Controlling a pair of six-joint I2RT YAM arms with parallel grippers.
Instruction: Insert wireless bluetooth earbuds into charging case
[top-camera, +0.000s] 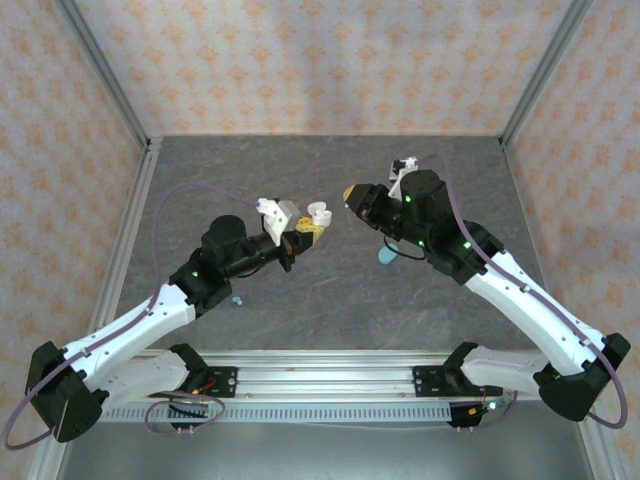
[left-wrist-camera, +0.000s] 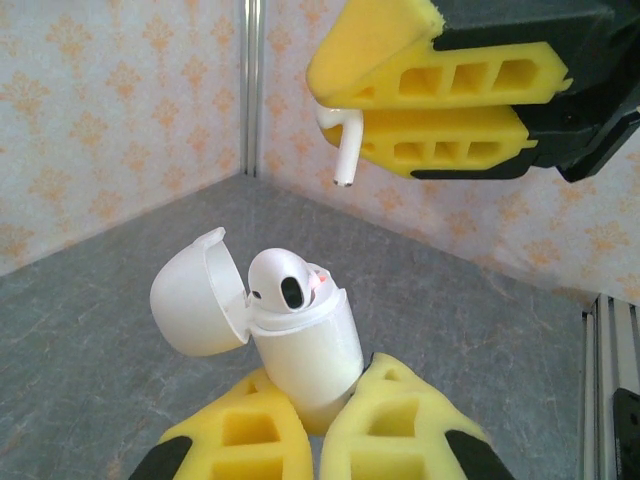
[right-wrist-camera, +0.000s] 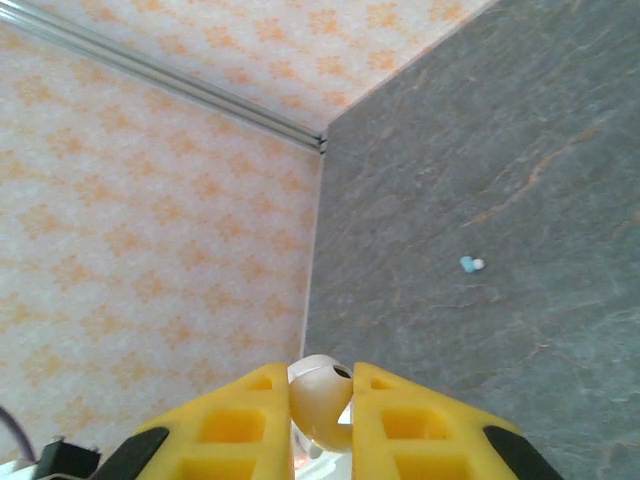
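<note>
The left gripper (left-wrist-camera: 322, 388) clamps the open charging case (left-wrist-camera: 312, 350) low on its body, and the right gripper (left-wrist-camera: 336, 104), near it, pinches a white earbud (left-wrist-camera: 346, 152) by its head, which seems right for such a light, slippery piece.

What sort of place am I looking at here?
Probably a robot test booth: wallpapered panels in metal framing, a grey tabletop, and the left arm and right arm bolted to a rail.

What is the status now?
Left tool shut on open white plastic charging case, one white bud seated. Right tool shut on white stemmed earbud, apart from case. Gap between them clear.
</note>
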